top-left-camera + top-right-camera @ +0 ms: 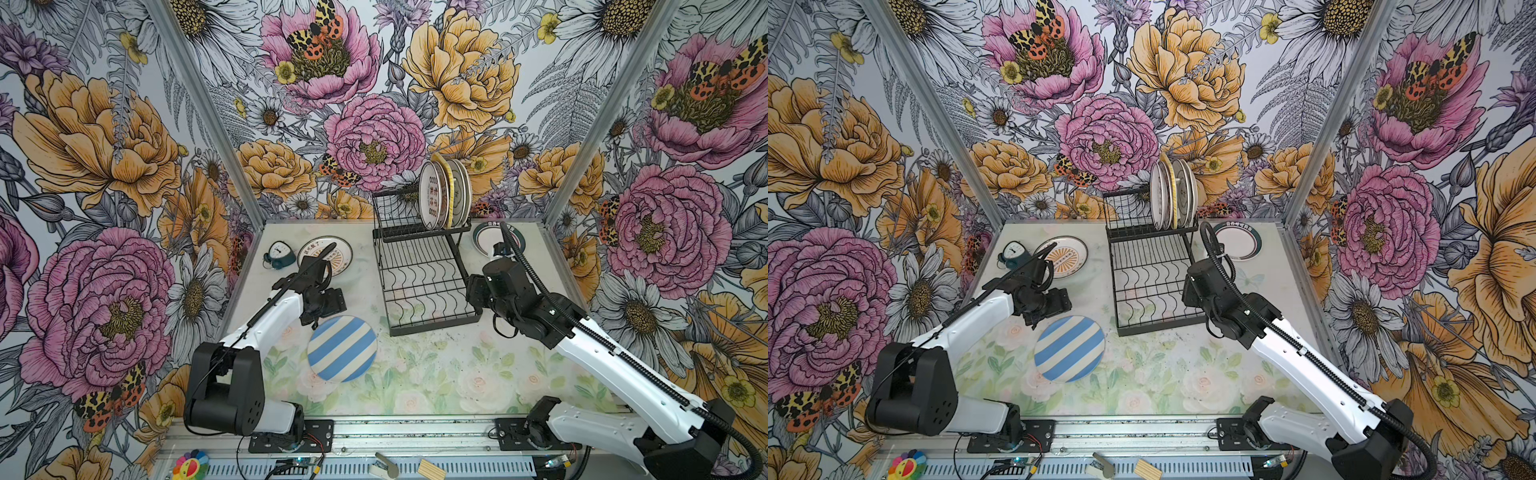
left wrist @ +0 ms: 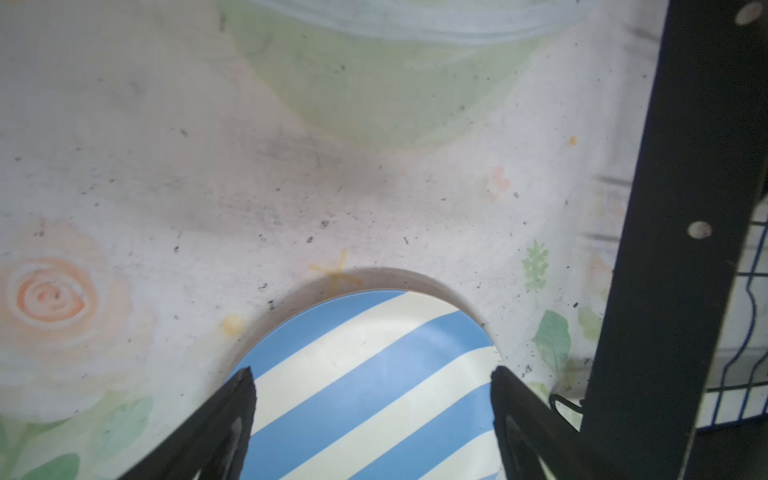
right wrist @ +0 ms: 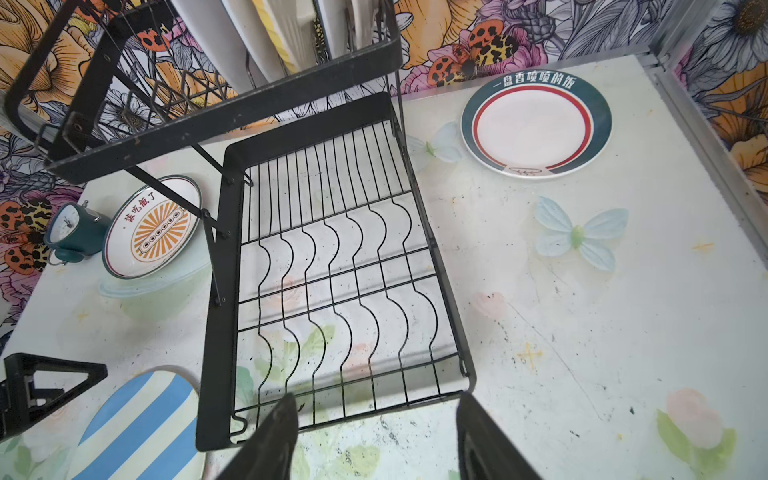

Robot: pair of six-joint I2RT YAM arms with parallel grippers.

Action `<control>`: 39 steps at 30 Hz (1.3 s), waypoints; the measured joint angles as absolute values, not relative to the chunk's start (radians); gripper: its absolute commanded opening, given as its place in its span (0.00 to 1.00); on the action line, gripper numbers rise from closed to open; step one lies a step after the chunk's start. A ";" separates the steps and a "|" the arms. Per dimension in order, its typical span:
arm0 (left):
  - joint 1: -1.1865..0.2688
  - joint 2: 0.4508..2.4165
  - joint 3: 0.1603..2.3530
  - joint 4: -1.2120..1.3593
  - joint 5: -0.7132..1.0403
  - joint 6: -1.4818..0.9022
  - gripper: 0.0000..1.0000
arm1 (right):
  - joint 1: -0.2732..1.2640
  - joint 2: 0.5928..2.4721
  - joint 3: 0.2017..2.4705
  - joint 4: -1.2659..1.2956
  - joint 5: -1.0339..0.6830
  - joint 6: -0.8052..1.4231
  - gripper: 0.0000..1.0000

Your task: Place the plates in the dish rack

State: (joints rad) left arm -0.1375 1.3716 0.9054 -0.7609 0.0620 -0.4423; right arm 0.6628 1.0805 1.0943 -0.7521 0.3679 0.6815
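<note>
As plates [image 1: 444, 195] stand in the dish rack [image 1: 436, 326], three lie outside

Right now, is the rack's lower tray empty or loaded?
Empty. The lower tray shows only bare wavy wires; the racked plates stand upright on the upper shelf.

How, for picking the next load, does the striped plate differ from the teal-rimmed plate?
The striped plate has blue and cream bands; the teal-rimmed plate is white with a red ring. The striped plate lies by the front left corner of the dish rack, under the open left claw; the teal-rimmed plate lies beside its far right, no claw over it. Both are round, outside the rack.
</note>
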 measured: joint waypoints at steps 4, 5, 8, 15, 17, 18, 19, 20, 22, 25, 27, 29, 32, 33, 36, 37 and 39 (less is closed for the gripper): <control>-0.047 1.314 0.827 -0.752 0.092 -0.446 0.96 | 0.663 1.063 1.076 -0.752 0.356 0.692 0.62; -0.031 1.313 0.818 -0.748 0.101 -0.446 0.97 | 0.665 1.062 1.074 -0.752 0.352 0.692 0.62; 0.012 1.332 0.804 -0.721 0.135 -0.434 0.96 | 0.669 1.061 1.069 -0.752 0.342 0.692 0.63; 0.049 1.513 0.846 -0.667 0.197 -0.336 0.94 | 0.669 1.063 1.069 -0.752 0.342 0.692 0.63; 0.049 1.554 0.867 -0.662 0.212 -0.308 0.94 | 0.669 1.063 1.069 -0.752 0.342 0.692 0.63; 0.048 1.575 0.881 -0.657 0.222 -0.290 0.94 | 0.670 1.063 1.069 -0.752 0.342 0.692 0.63; 0.045 1.591 0.893 -0.654 0.230 -0.276 0.94 | 0.671 1.062 1.069 -0.752 0.342 0.692 0.63; 0.042 1.602 0.902 -0.653 0.236 -0.265 0.94 | 0.671 1.062 1.069 -0.752 0.342 0.692 0.63; 0.032 1.625 0.923 -0.647 0.251 -0.238 0.94 | 0.671 1.062 1.069 -0.752 0.342 0.692 0.63; 0.007 1.647 0.946 -0.645 0.276 -0.208 0.93 | 0.671 1.061 1.068 -0.752 0.342 0.693 0.63; -0.009 1.654 0.950 -0.645 0.290 -0.200 0.93 | 0.671 1.060 1.066 -0.752 0.342 0.696 0.63; -0.026 1.654 0.950 -0.647 0.302 -0.192 0.93 | 0.671 1.058 1.064 -0.752 0.342 0.699 0.63; -0.043 1.651 0.945 -0.647 0.308 -0.191 0.93 | 0.671 1.056 1.063 -0.752 0.342 0.700 0.63; -0.047 1.647 0.940 -0.645 0.309 -0.191 0.93 | 0.671 1.055 1.063 -0.752 0.342 0.700 0.63; -0.055 1.618 0.908 -0.642 0.316 -0.196 0.93 | 0.671 1.055 1.063 -0.752 0.342 0.700 0.63; -0.059 1.608 0.898 -0.642 0.317 -0.200 0.93 | 0.671 1.055 1.063 -0.752 0.342 0.700 0.63; -0.071 1.591 0.880 -0.646 0.322 -0.207 0.93 | 0.671 1.055 1.063 -0.752 0.342 0.701 0.63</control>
